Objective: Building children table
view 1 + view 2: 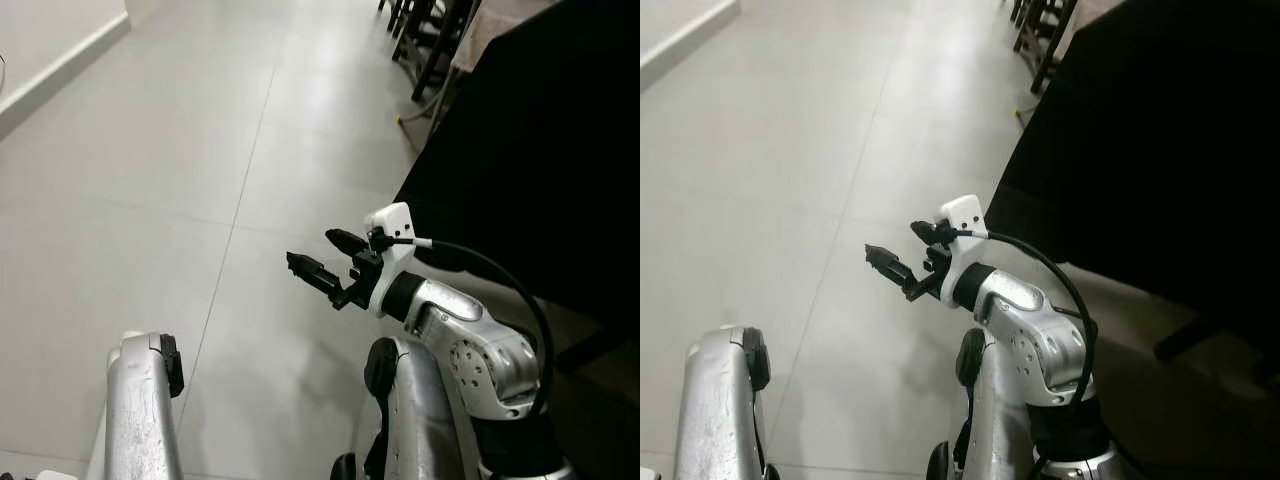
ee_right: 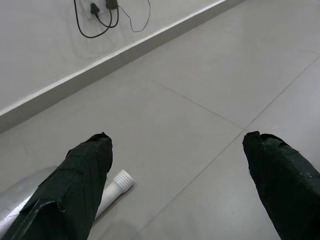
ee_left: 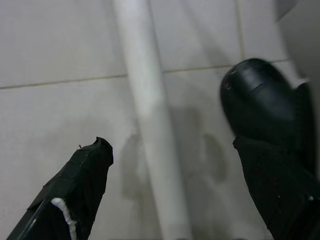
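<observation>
Right gripper (image 1: 322, 254): we see it raised in front of the body over the pale grey tiled floor (image 1: 150, 180), its two long black fingers spread well apart with nothing between them. The right wrist view confirms this: one finger (image 2: 75, 180) at each side, bare floor in the gap.

Left gripper (image 3: 170, 170): in the head views we see only the robot's silver leg low at the left. The left wrist view gives us the fingers themselves, set wide apart and holding nothing.

White plastic table leg, a plain round tube (image 3: 150, 130): we find it lying on the floor. In the left wrist view it runs through the gap between the open left fingers, below them, and we cannot tell whether either finger touches it. In the right wrist view its ribbed end (image 2: 121, 181) pokes out just beside one right finger, close to the silver leg.

Black rounded part (image 3: 257, 107): we see it in the left wrist view near one finger; we cannot tell what it is.

Black-draped table (image 1: 540, 150): it stands at the robot's right in the head views, with dark wooden chair legs (image 1: 425, 40) beyond it.

Wall with white skirting board (image 2: 100, 62): in the right wrist view we see black cables (image 2: 100, 17) hanging down to it.
</observation>
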{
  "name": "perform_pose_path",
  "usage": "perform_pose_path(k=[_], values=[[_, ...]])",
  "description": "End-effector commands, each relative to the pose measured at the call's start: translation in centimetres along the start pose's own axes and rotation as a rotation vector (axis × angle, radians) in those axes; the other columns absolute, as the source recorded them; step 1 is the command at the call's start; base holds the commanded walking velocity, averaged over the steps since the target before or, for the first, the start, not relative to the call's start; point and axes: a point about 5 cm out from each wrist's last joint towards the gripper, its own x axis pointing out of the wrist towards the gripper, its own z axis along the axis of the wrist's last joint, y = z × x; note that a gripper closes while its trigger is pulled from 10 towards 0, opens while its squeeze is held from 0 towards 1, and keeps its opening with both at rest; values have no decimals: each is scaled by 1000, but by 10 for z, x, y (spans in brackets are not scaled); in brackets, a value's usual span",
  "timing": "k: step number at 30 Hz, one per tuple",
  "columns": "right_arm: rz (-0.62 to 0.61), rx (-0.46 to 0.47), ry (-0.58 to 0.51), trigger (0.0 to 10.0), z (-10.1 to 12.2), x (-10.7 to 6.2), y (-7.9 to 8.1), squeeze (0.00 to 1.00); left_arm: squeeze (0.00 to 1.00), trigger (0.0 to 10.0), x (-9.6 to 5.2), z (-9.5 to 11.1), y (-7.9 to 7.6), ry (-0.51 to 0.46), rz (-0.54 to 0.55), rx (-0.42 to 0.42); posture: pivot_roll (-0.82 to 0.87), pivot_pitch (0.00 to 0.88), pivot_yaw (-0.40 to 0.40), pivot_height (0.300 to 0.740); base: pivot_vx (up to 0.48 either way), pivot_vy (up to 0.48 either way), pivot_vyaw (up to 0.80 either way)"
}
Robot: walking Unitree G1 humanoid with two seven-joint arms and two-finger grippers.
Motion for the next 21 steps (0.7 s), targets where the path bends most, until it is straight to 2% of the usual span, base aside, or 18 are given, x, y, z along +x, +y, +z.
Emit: perform_pose_path(k=[1, 10, 19, 21], values=[[-2, 7, 12, 10000, 2, -2, -1, 0, 0, 10000, 1, -9, 5, 56, -4, 4, -170, 316, -192, 300, 0, 0, 0], [4, 1, 23, 10000, 10, -5, 2, 0, 0, 10000, 8, -11, 15, 87, 15, -9, -232, 355, -210, 300, 0, 0, 0], [-3, -32, 49, 10000, 17, -15, 3, 0, 0, 10000, 14, -16, -1, 82, -19, -47, -320, 352, -221, 300, 0, 0, 0], [-17, -45, 64, 10000, 22, -22, -1, 0, 0, 10000, 20, -18, -9, 92, -19, -60, -358, 358, -242, 300, 0, 0, 0]])
